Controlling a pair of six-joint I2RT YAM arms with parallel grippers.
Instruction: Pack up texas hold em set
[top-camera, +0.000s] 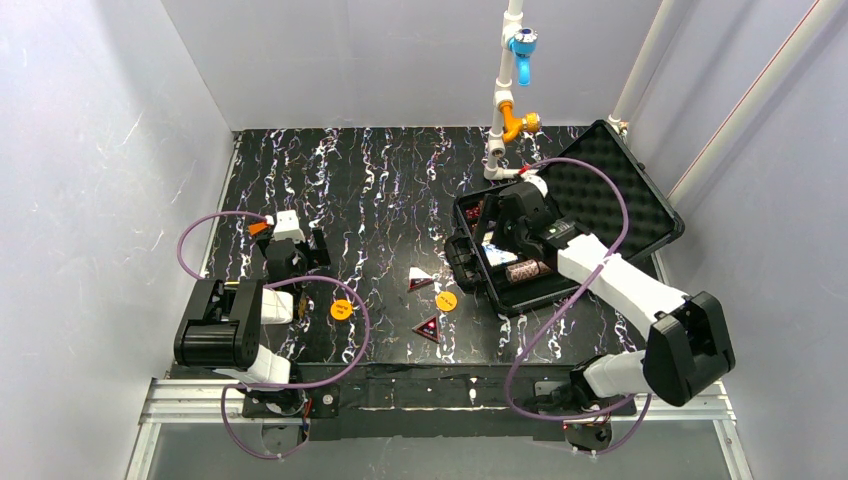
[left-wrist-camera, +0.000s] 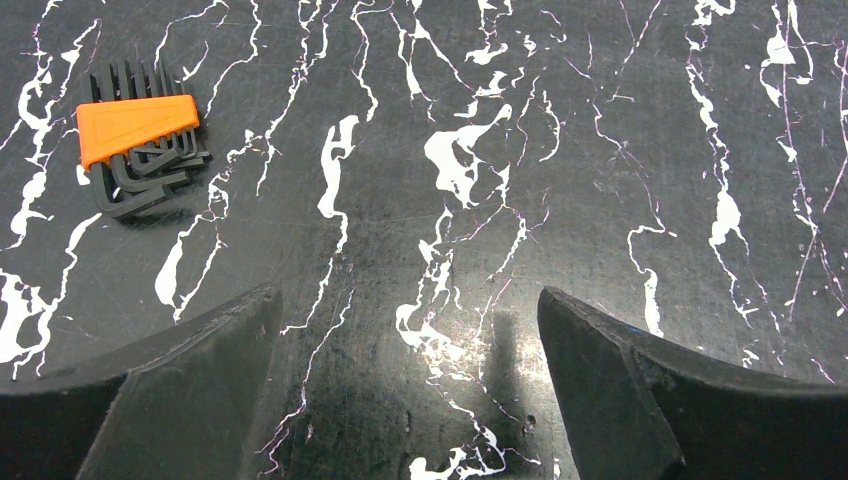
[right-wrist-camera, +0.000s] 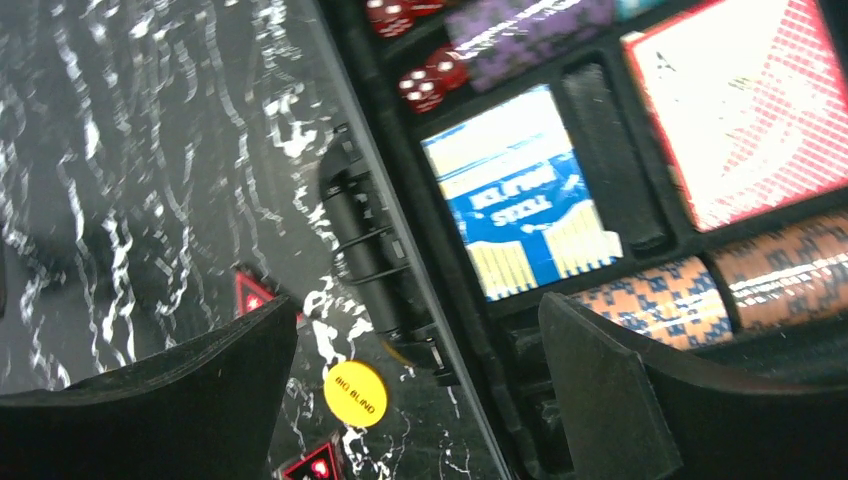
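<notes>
"While the right gripper (right-wrist-camera: 420, 400) hangs above the case's left wall, is it gripping anything?"

"No. Its jaws are spread wide with nothing between them. The left gripper (left-wrist-camera: 410, 400) is just as slack, well apart from the case (top-camera: 600, 200), over bare table (top-camera: 380, 190) near a hex key set (left-wrist-camera: 135, 135)."

"What sits inside the case?"

"A blue deck (right-wrist-camera: 520, 210), a red deck (right-wrist-camera: 750, 120), chip rolls (right-wrist-camera: 690, 300) and red dice (right-wrist-camera: 430, 80), each in its own slot."

"And outside?"

"The nearer disc (top-camera: 446, 300) lies just beside the case's left wall and the farther disc (top-camera: 341, 309) is well out from it. One triangular marker (top-camera: 420, 278) and a second marker (top-camera: 429, 328) lie between them."

"So which step is this?"

"Reaching into the case, I'd judge. Something inside the case looks the likely pick."

"Anything unclear?"

"From above, the arm covers much of the case's floor. The wrist view is blurred and cropped. I can't tell which slot is free for the discs."
</notes>
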